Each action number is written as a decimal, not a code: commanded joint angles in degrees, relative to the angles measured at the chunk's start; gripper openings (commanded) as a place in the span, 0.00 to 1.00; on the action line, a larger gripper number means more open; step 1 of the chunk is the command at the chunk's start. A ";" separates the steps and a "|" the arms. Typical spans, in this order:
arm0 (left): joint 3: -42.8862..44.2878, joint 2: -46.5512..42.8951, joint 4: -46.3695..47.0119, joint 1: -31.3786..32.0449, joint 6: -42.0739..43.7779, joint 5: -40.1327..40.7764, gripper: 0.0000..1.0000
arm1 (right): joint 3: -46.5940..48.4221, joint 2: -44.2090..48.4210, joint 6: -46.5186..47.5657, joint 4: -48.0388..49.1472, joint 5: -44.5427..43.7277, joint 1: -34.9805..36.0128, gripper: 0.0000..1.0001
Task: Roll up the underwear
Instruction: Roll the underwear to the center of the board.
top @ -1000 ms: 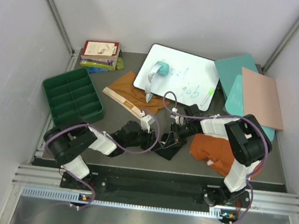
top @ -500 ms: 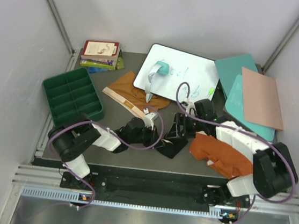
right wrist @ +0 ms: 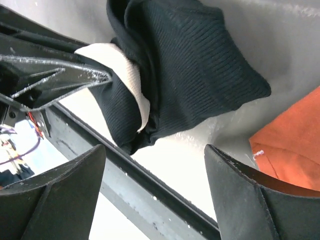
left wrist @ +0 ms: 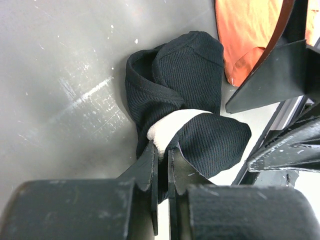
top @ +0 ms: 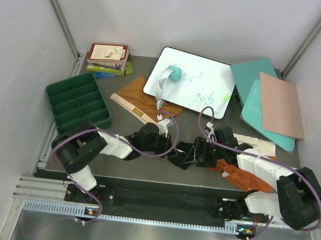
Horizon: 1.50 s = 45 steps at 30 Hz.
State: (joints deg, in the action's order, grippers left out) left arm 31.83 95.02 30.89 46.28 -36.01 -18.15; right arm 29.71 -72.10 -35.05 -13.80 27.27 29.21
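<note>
Compared with a second ago, finds the right arm swung low along the near edge of the worktop (top: 122, 121), the right gripper (top: 201, 153) spread wide where it was pinched, and the left gripper (top: 167, 148) closed down from part-open.

From above: puts the black ribbed cloth briefs (top: 182, 156), bunched into a small lump, at the middle of the near edge. Sets them between the two grippers, left touching, right just beside. Puts the rust-orange cloth briefs (top: 244, 175) under the right forearm toward the near right corner, and the mustard-tan cloth briefs (top: 134, 94) well apart, toward the far edge. Cannot tell from here what is gripped.

From the left wrist: settles that. Shows the left fingers (left wrist: 147, 165) shut to a thin slit on the white waistband (left wrist: 170, 127) of the black lump, with its long axis running straight away from the fingertips. Shows the right gripper's dark fingers at the right margin, beside the cloth, contact unclear.

From the right wrist: shows the right fingers (right wrist: 60, 200) standing wide, with nothing between them but worktop and its edge rail (right wrist: 150, 200). Places the black lump just ahead, untouched by them, waistband end toward the left gripper. Adds the gap that the left view hides. Likely makes the right arm the free one, needing a short advance toward the lump's loose end before any closing.
</note>
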 commanded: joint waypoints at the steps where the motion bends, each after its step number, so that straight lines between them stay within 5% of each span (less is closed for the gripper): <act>1: 0.33 0.34 -5.67 0.12 1.47 1.80 0.00 | -1.41 1.00 -3.88 8.60 -0.81 -0.47 0.79; 13: -0.02 -0.54 -4.88 0.21 -0.20 1.37 0.00 | -5.90 -6.12 -7.67 17.14 -0.02 -0.03 0.73; 20: -1.77 -3.17 -4.61 0.30 -2.04 1.19 0.01 | -5.37 -10.69 -6.62 16.79 -2.22 0.32 0.28; 26: -3.71 -9.85 -8.56 0.21 -3.45 3.73 0.32 | -1.77 -14.38 -2.66 14.51 -3.10 0.32 0.03; 33: -5.20 -18.11 -14.81 -0.05 -2.23 11.20 0.59 | 4.21 -22.11 6.03 12.57 4.09 -0.30 0.00; 45: -9.16 -12.77 -1.55 -3.13 -5.29 7.96 0.64 | 6.50 -27.48 9.29 13.01 11.66 -0.30 0.00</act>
State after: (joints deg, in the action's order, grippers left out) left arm 23.77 79.99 21.74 43.46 -39.99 -9.63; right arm 37.28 -96.14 -30.24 0.82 42.76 28.42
